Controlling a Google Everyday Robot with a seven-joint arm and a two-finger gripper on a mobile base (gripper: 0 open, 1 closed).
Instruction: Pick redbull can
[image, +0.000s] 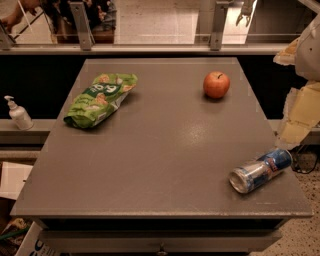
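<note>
The gripper (245, 15) hangs at the right edge of the view, above the middle. It is off the right side of the table (165, 150), above table height, and touches nothing there. It stands wide open (it shows as a large cream-coloured shape). It carries none of the table's things, since all three lie on the grey top. Part of the white arm (309, 47) shows at the right edge of the view.

The redbull can (261, 170) lies on its side near the front right corner of the table, close to the right edge. Its silver top points toward the front and left, and its blue end points back toward the right edge. It is well apart from the gripper, with nothing touching it.

An apple (216, 84) stands upright toward the far right of the table, well behind the can. A green snack bag (100, 99) lies flat on the far left side (slightly crumpled, slanting toward the left edge). Off the table, on a low ledge to the left, stands a white pump bottle (19, 114).
</note>
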